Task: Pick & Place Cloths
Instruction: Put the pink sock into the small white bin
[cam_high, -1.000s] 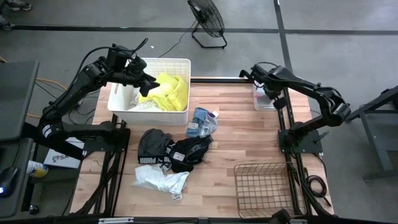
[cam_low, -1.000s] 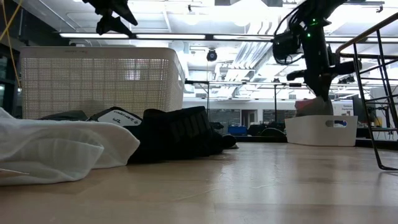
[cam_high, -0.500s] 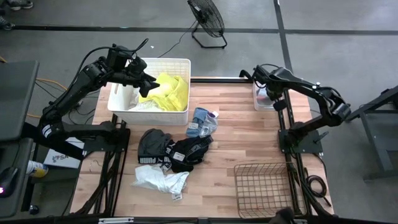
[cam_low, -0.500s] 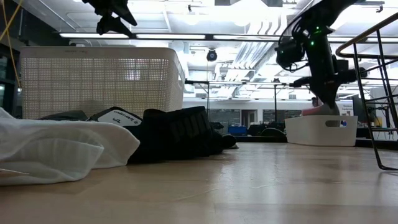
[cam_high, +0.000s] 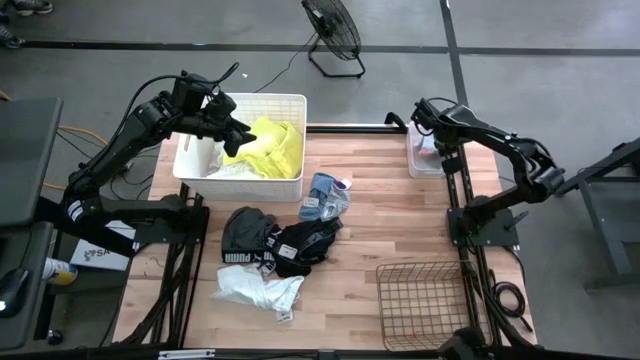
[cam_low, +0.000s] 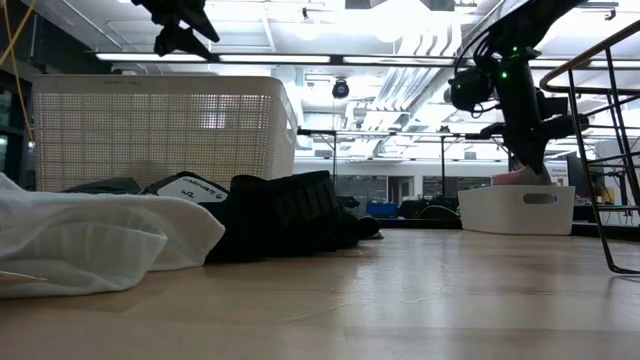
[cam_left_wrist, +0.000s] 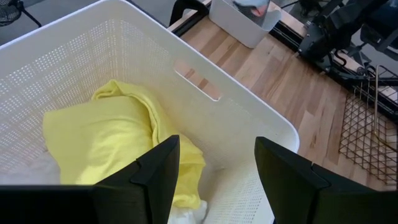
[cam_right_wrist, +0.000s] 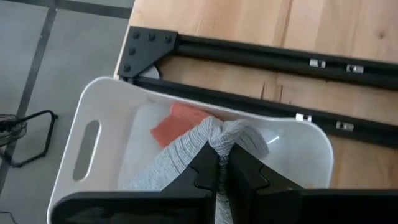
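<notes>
Grey sock (cam_right_wrist: 186, 152) pinched in right gripper (cam_right_wrist: 222, 163) over small white tub (cam_right_wrist: 87, 149) at table's far right corner, left gripper (cam_left_wrist: 214, 168) jaws parted, empty, above perforated white basket (cam_left_wrist: 249, 134) holding neon yellow cloth (cam_left_wrist: 112, 140), black cloths (cam_high: 280, 243) mid-table

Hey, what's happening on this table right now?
A two-armed robot is sorting laundry. The right gripper is shut on a grey knitted sock over the small white plastic tub at the table's far right corner. The left gripper hovers open above the big white perforated basket holding a neon yellow garment. Black printed clothes, a white garment and blue-grey socks lie on the wooden table.
</notes>
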